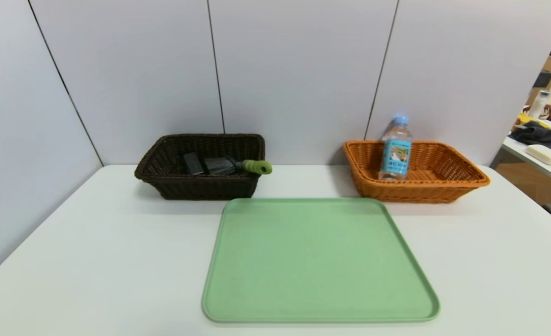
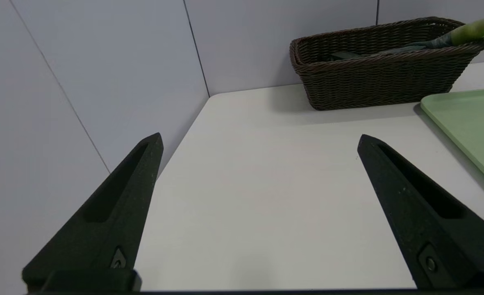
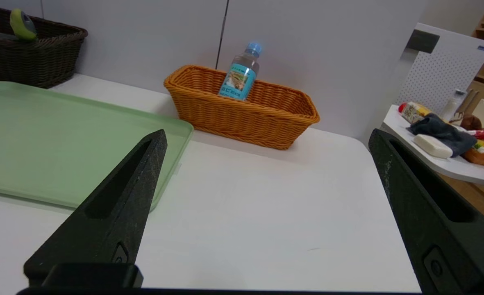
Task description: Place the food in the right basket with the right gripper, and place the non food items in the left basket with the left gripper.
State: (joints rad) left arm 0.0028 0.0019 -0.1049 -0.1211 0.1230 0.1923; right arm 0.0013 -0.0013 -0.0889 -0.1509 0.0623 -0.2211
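Pale grey wall panels close off the back and left side of a white table (image 1: 93,261), and a cluttered side counter (image 1: 543,161) shows past the wall's right end. On the table a flat green tray (image 1: 317,261) lies nearest the robot with nothing on it.

Behind the tray's left corner stands the left basket (image 1: 200,165), dark brown wicker with deep walls. Inside lie the non-food items: the scrub brush (image 1: 238,165), its dark bristles down in the basket and its olive-green handle propped over the right rim, and a dark object beside the bristles that appears to be the pump bottle (image 1: 192,163), mostly hidden by the weave.

Behind the tray's right corner stands the right basket (image 1: 415,170), shallow orange wicker with a flared rim. The water bottle (image 1: 395,149) stands upright in it, toward the basket's left end, blue cap well above the rim.

Neither arm shows in the head view. The left gripper (image 2: 260,139) hangs over bare table near the left wall, fingers spread wide, holding and touching nothing, well apart from the dark basket. The right gripper (image 3: 266,135) hangs over bare table just right of the tray, fingers equally wide apart, with nothing between them.
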